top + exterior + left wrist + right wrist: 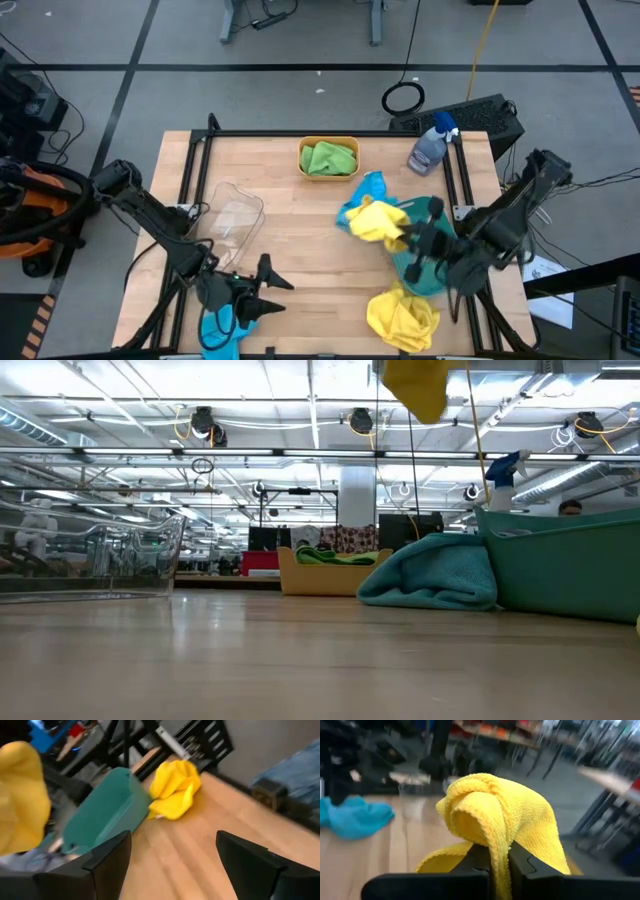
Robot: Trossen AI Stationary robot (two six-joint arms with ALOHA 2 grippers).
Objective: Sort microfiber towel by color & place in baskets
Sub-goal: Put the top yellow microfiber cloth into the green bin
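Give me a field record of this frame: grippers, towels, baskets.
right gripper: shut on a yellow towel, lifted above the table near the teal basket
left gripper: open, empty, at the table's near edge
orange-yellow basket: holds green towel
clear basket: looks empty
loose towels: second yellow towel, blue towel, second blue towel
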